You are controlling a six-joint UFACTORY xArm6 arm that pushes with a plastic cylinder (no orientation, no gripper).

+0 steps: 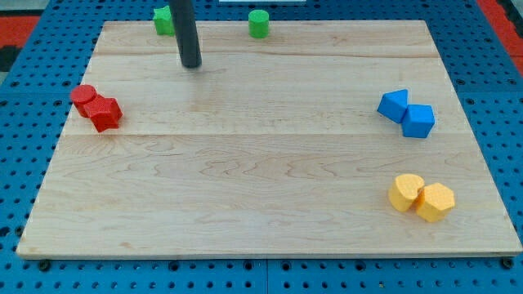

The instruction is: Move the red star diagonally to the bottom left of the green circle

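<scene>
The red star (pixel 105 113) lies near the board's left edge, touching a red round block (pixel 82 96) on its upper left. The green circle (pixel 259 24) stands at the board's top edge, a little left of centre. A second green block (pixel 163 20) sits at the top left, partly hidden behind the rod, so its shape is unclear. My tip (pixel 191 64) rests on the board just below that second green block. It is well to the upper right of the red star and to the lower left of the green circle, touching no block.
Two blue blocks (pixel 394 104) (pixel 419 122) touch each other at the right. Two yellow blocks (pixel 405 192) (pixel 435 202) touch at the lower right. The wooden board (pixel 261 188) lies on a blue pegboard (pixel 498 98).
</scene>
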